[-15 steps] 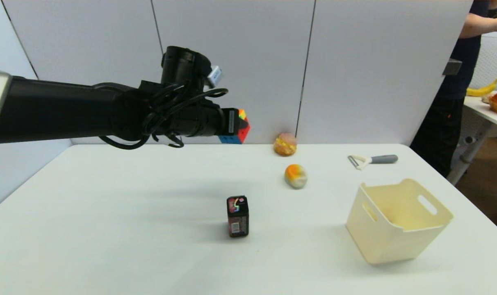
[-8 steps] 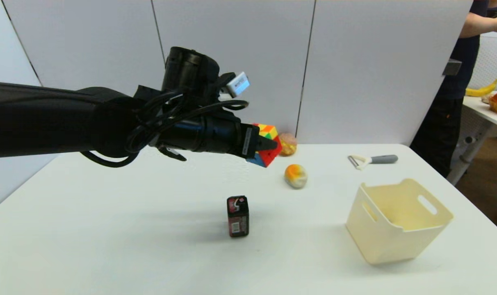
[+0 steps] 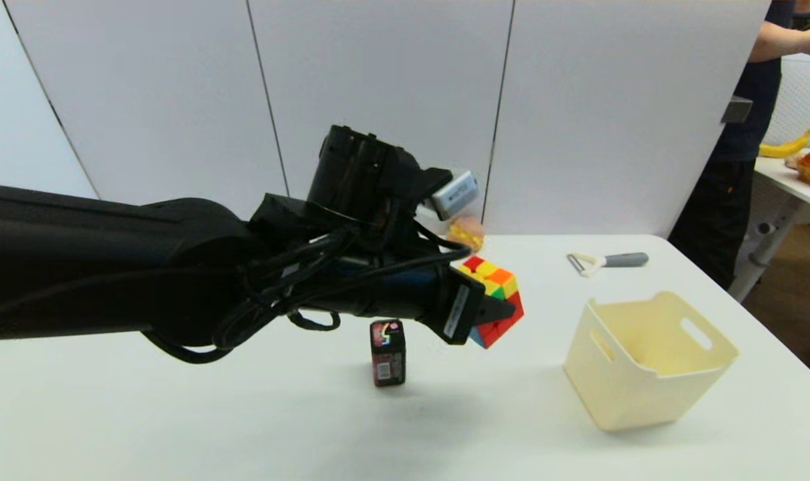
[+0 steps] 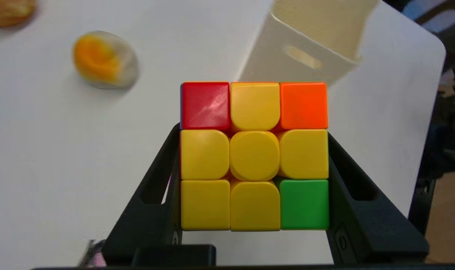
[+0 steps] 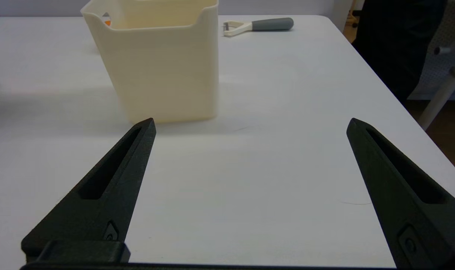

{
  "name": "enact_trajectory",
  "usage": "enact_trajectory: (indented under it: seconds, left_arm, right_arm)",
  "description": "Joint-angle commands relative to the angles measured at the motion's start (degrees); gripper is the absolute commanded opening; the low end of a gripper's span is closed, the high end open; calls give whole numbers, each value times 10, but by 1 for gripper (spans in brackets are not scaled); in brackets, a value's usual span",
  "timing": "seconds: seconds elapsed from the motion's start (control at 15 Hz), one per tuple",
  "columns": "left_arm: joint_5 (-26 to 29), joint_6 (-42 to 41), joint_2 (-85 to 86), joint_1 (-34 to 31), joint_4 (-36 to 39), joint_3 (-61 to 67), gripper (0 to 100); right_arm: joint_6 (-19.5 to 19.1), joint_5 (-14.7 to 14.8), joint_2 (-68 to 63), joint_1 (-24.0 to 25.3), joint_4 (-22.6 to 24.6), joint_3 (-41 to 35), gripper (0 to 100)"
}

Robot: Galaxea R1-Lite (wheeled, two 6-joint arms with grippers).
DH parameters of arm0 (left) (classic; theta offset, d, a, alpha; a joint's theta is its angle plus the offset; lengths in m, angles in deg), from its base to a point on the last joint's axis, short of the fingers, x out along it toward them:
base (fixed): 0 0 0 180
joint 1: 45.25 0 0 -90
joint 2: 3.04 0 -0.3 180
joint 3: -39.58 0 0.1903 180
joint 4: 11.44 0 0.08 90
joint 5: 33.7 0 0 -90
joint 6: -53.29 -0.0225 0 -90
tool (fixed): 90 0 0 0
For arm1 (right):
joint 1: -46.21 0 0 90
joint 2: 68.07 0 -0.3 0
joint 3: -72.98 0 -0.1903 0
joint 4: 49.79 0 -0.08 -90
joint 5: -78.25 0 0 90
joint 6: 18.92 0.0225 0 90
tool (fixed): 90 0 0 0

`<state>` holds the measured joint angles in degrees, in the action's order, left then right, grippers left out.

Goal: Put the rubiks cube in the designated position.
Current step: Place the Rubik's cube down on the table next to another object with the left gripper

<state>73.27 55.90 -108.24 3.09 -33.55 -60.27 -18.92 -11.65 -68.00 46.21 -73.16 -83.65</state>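
The big black left arm hides a lot of the bench (image 3: 178,414) in the head view. It covers only a small part of a bun (image 3: 467,232) at the back, and the orange and white ball (image 4: 104,60) shows only in the left wrist view, a bit blurry. The left pincer (image 4: 254,157) is clenched on the cube (image 3: 493,300), one finger on each side, so those two sides are hidden. The cube is up in the air, above the bench, between the small black box (image 3: 387,352) and the cream bin (image 3: 645,394). The cube is the same length every way, so it has no long side. It is tilted, with one corner down. Its mostly yellow face, with a red, an orange and a green square, looks back at the wrist camera. The right pincer (image 5: 250,127) is low over the bench near the bin, its fingers spread wide with nothing between them. A peeler (image 3: 607,260) lies behind the bin.
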Motion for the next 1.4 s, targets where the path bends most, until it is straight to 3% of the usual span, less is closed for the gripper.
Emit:
enact_trajectory:
  seconds: [0.07,0.47,1.4]
  left_arm:
    - [0,-24,7,33,20,42,0]
    - [-5,-27,-47,75,59,41,0]
    - [-102,-27,-181,96,81,-34,0]
  right_arm:
    - [0,0,-1,0,0,0,100]
    - [0,0,-1,0,0,0,100]
    - [0,0,-1,1,0,0,100]
